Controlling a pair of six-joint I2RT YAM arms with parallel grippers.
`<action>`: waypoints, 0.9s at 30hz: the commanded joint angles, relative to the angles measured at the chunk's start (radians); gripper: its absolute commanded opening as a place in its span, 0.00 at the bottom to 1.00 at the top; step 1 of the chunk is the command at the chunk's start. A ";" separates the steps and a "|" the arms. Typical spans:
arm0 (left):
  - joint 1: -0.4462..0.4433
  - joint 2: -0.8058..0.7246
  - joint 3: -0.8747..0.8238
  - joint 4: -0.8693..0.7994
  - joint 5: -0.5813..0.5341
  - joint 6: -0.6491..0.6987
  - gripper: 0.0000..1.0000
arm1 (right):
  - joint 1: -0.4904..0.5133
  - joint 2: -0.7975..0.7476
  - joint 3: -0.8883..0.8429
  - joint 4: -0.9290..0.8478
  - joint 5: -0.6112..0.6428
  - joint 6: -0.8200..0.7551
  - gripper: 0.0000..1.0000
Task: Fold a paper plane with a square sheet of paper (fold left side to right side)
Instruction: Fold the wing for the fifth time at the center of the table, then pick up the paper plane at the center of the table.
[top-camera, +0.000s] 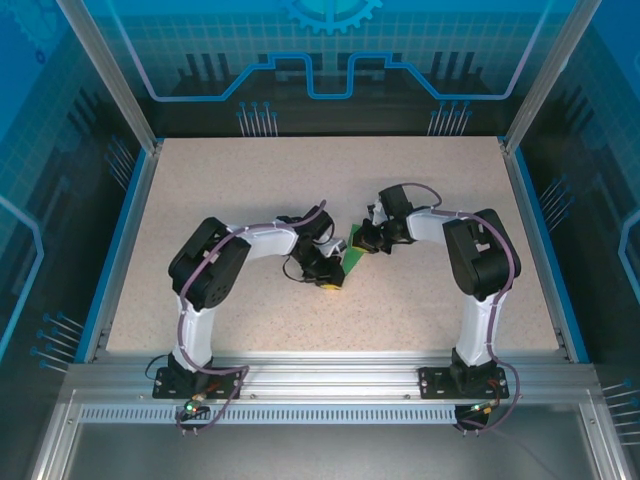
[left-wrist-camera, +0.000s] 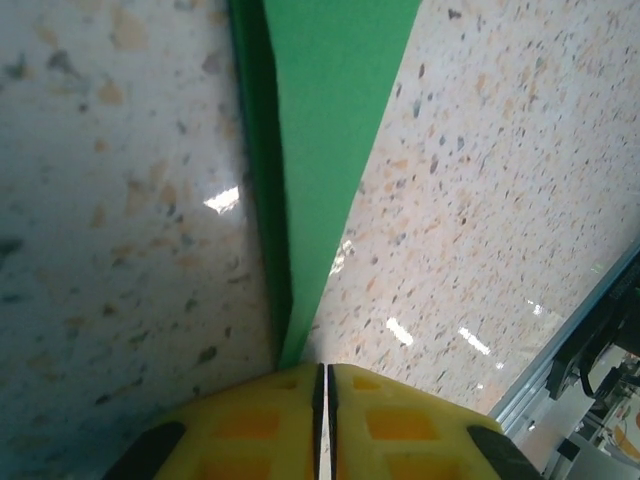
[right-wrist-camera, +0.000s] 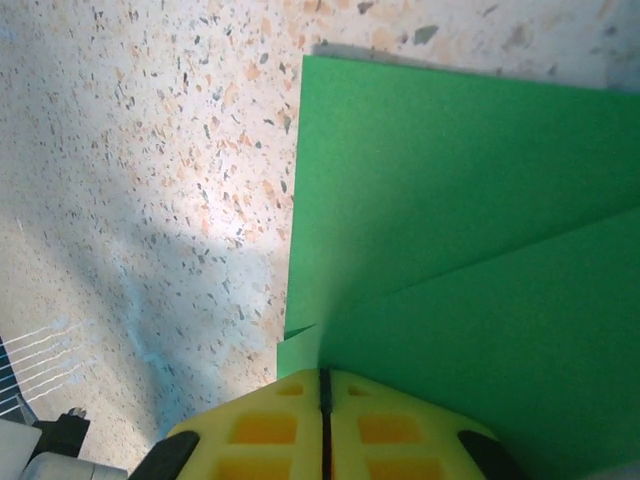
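The square sheet of paper (top-camera: 353, 262) sits near the middle of the table (top-camera: 250, 180), well clear of every edge and between both grippers. The left gripper (left-wrist-camera: 322, 395) has its yellow fingers (left-wrist-camera: 260, 425) slightly parted at a tapering end of the sheet. The right gripper (right-wrist-camera: 323, 400) has its fingers closed, apparently on the sheet's edge, where a small flap protrudes. Risk: if two points are clamped, any divergent arm motion loads the thin paper in tension and may tear it or pull it from one grip. Risk: the left wrist view shows the sheet raised and nearly edge-on, so an uneven sweep may set the crease off-line or buckle the layers. The paper is thin, matte and bright green, with one layer overlapping another along a straight diagonal edge. The table is smooth, glossy and speckled beige. The fingers are moulded with recessed square pockets.
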 joint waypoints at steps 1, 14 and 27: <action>-0.003 -0.078 -0.027 -0.024 -0.016 0.010 0.14 | -0.017 -0.020 0.041 -0.054 0.063 -0.029 0.14; 0.083 -0.402 -0.175 0.177 -0.247 -0.057 0.44 | 0.040 -0.253 0.094 -0.287 0.349 0.019 0.65; 0.126 -0.565 -0.288 0.236 -0.431 -0.097 0.66 | 0.192 -0.110 0.248 -0.582 0.529 0.346 0.69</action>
